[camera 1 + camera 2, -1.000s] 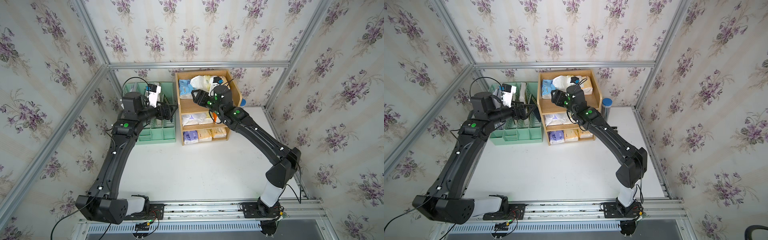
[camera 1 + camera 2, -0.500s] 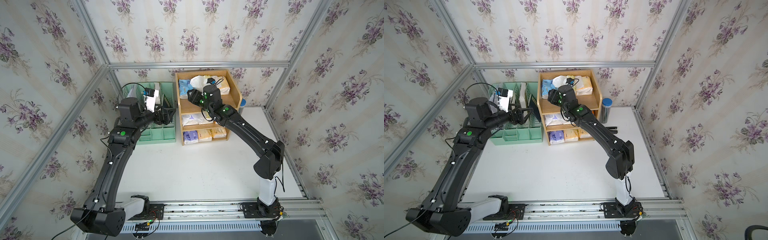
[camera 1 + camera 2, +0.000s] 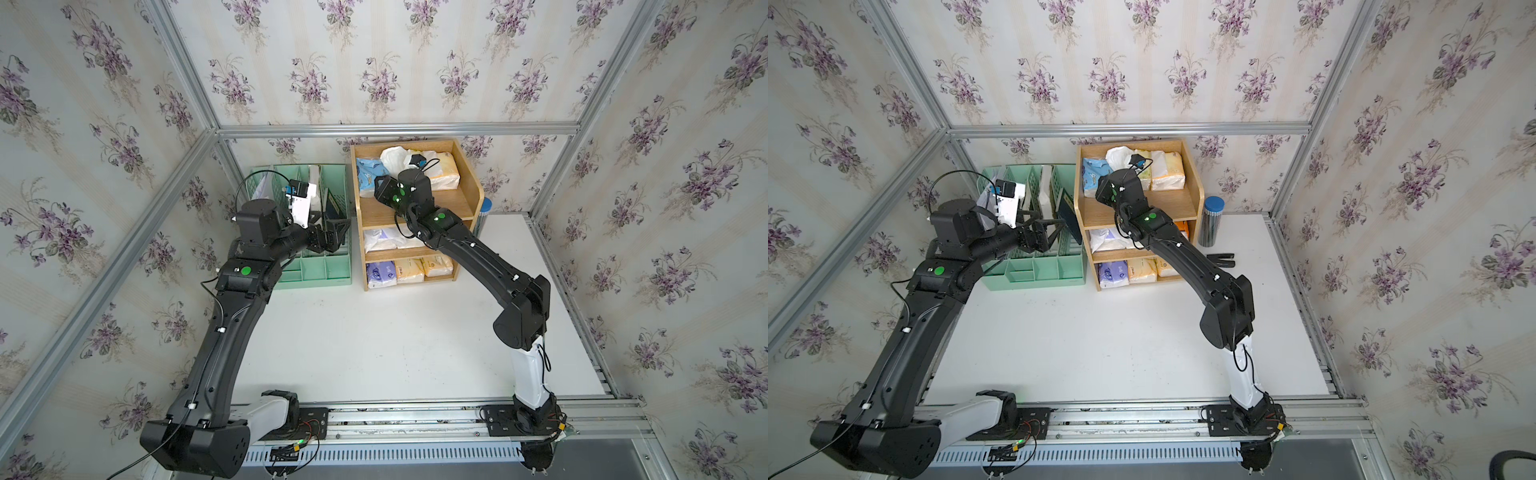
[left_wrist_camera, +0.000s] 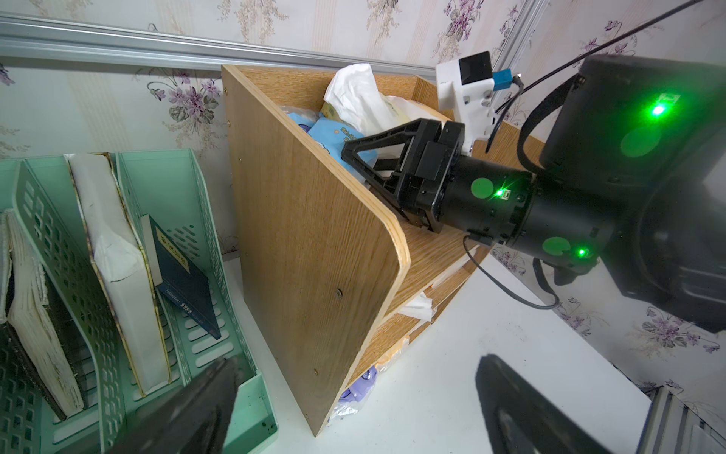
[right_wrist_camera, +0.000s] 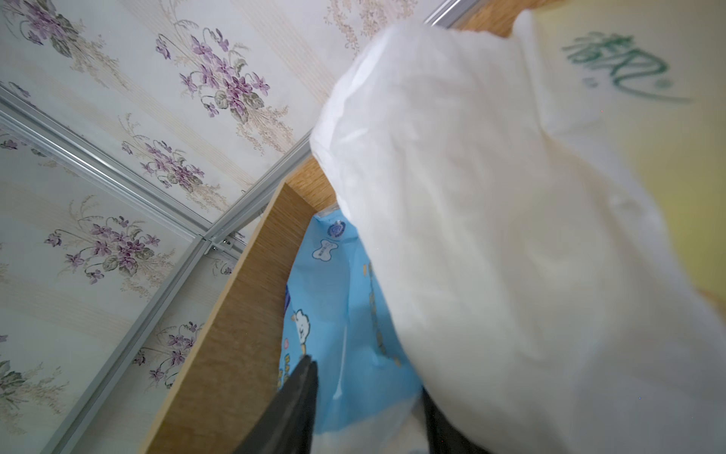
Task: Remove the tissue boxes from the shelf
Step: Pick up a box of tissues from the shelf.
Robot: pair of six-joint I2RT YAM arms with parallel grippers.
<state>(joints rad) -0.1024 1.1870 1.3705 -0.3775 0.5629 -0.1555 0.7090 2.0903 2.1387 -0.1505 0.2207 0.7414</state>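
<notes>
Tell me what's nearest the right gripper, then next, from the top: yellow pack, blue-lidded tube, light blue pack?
1. light blue pack, top tier left, at the right gripper.
2. yellow pack, top tier right.
3. blue-lidded tube, outside the shelf.

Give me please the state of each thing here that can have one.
Light-brown wooden three-tier shelf: upright, packs on every tier.
Light blue plastic-wrapped tissue pack: lying on top tier.
Right gripper: jaws astride that pack, grip unclear.
Left gripper: open, empty.
Mint-green plastic file rack: upright, books inside.
</notes>
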